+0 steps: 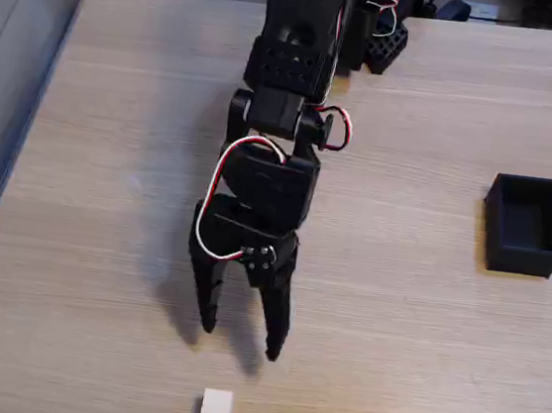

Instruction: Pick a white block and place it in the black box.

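Tabletop (418, 362) — light wood grain, evenly lit; grey floor (0, 85) along its left edge, clutter at the far edge.
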`<move>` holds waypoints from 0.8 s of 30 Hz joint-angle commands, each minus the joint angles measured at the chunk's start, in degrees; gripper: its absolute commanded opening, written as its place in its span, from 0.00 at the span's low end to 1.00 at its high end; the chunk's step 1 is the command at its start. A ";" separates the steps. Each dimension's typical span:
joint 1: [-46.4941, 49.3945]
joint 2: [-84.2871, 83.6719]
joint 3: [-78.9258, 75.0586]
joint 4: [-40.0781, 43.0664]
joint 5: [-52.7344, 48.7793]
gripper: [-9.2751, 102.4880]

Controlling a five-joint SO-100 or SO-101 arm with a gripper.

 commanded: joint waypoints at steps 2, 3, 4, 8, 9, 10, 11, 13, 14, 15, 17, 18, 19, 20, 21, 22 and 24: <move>0.70 -1.32 -4.22 -1.05 -0.62 0.40; 0.70 -1.85 -4.66 -1.32 -0.62 0.39; 0.70 -2.29 -5.01 -1.49 -0.70 0.39; 0.53 -3.69 -6.42 -2.02 -0.79 0.40; 0.44 -3.96 -6.59 -2.20 -0.79 0.40; 0.35 -4.22 -6.77 -2.46 -0.88 0.40; 0.26 -4.48 -6.94 -2.72 -0.97 0.40; 0.09 -5.19 -7.29 -3.52 -1.05 0.39; 0.00 -5.54 -7.56 -4.04 -1.05 0.39; -0.18 -5.98 -7.91 -4.22 -1.14 0.39; -0.35 -6.86 -8.96 -4.48 -1.32 0.39; -0.44 -7.29 -9.32 -4.66 -1.41 0.39; -0.53 -7.73 -9.76 -4.92 -1.49 0.39; -0.62 -8.17 -10.20 -5.19 -1.49 0.39; -0.70 -8.61 -10.46 -5.36 -1.58 0.39; -0.79 -8.96 -10.63 -5.54 -1.76 0.39; -0.88 -9.58 -10.90 -6.15 -1.93 0.39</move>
